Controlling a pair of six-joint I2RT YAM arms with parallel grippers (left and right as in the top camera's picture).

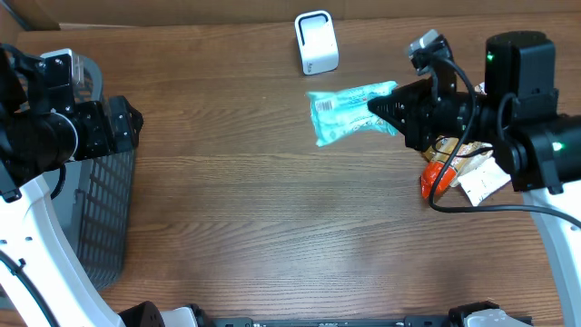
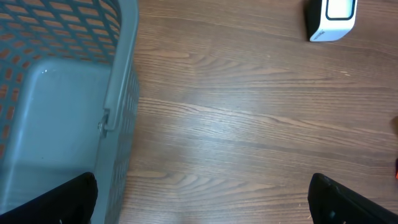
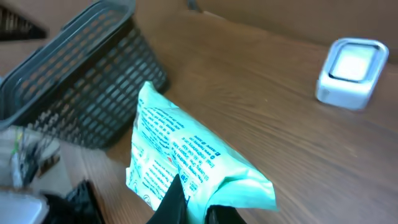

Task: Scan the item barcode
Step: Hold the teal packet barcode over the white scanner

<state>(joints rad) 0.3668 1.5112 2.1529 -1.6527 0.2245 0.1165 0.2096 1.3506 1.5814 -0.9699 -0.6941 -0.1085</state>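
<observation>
Now the right claw point(image 1: 377, 107) is gripping a teal packet point(image 1: 340, 111) by one crimped end, its fingers pinched fully together on the film, and is holding it clear of the desk point(image 1: 272, 236) just in front of the small white scanner point(image 1: 316, 43). Gripping it at the end is leaving the printed faces uncovered, which is probably the point: the code needs to be showing to the scanner window, not hiding under the fingers. The packet is lying roughly level, pointing away from the arm, near the scanner but not touching it.

The packet itself is looking soft and slightly puffed, pale teal with dense white and dark print and a spot of red. In the overhead view a small white patch with dark bars is facing upward; that seems to be the barcode, so it may need tilting toward the scanner.

The left claw point(image 1: 125, 125) is hanging wide open and empty beside the grey mesh basket point(image 1: 100, 209), well apart from the packet. More wrapped items point(image 1: 454, 168) are lying under the right arm
</observation>
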